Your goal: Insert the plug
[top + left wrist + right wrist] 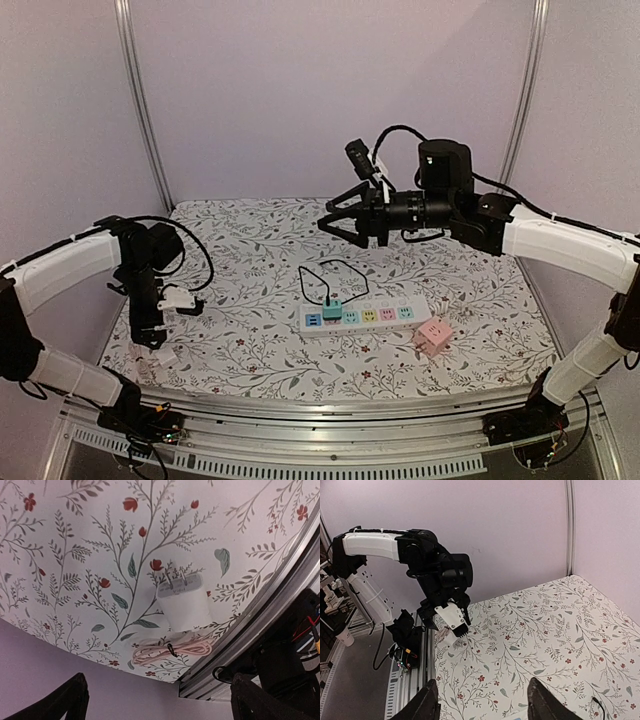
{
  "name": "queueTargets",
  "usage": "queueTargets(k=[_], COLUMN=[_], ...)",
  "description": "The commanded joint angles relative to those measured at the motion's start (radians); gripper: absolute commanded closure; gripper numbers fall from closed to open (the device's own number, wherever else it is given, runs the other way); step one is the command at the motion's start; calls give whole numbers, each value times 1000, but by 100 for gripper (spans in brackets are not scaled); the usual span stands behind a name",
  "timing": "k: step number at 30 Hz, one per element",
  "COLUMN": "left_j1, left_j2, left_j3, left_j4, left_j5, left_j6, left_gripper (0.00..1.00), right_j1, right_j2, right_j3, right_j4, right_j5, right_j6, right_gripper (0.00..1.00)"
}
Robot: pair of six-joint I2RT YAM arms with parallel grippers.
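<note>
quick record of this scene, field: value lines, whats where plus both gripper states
power strip: white, lying on the floral cloth, right of centre
teal plug: on the strip's left end, black cable looping behind
pink adapter: on the cloth by the strip's right end
white charger: lying near the front-left table edge, prongs showing, pink cord beside it
left gripper: open, above the charger, empty
right gripper: open, raised, empty
</note>
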Motion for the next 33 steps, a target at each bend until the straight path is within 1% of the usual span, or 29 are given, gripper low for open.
queueTargets(k=[1, 3, 4, 8, 10, 13, 16, 19, 23, 26, 28, 30, 31, 33], left_j1=[34, 34, 34, 34, 34, 33, 24, 22, 30, 47, 51, 52, 52, 52], left_j2=[3, 51, 77, 198, 234, 224, 179, 153, 176, 192, 211, 227, 232, 236], left_j3=[-153, -184, -192, -189, -186, -210, -239, -247, -259, -270, -275, -275, -273, -264], left_j4=[87, 155, 193, 296, 292, 275, 260, 282, 309, 323, 324, 325, 323, 321], left_j5=[-136, -145, -145, -109, -72, -8, 37, 17, -54, -63, -57, -52, -48, -39], left_j6=[-4, -56, -83, -159, -183, -178, -162, -172, -189, -186, -191, -199, -203, -209], left_gripper=[1, 0, 1, 0, 1, 0, 1, 1, 0, 1, 5, 14, 22, 42], right_j1=[12, 14, 14, 14, 14, 13, 13, 14, 13, 14, 13, 14, 15, 14], right_j2=[4, 1, 1, -7, -11, -19, -16, -2, 13, 15, 10, 2, -2, -8], right_j3=[-29, -36, -40, -59, -68, -83, -79, -65, -55, -58, -63, -67, -69, -73], right_j4=[1, 1, 1, 1, 1, 1, 1, 1, 1, 1, 1, 1, 1, 1], right_j5=[24, 34, 38, 46, 52, 61, 74, 64, 53, 54, 54, 59, 61, 64], right_j6=[4, 1, 0, -2, -2, -9, -17, -17, -10, -7, -7, -6, -6, -7], right_gripper=[31, 24, 23, 21, 20, 20, 20, 20, 20, 20, 20, 20, 20, 20])
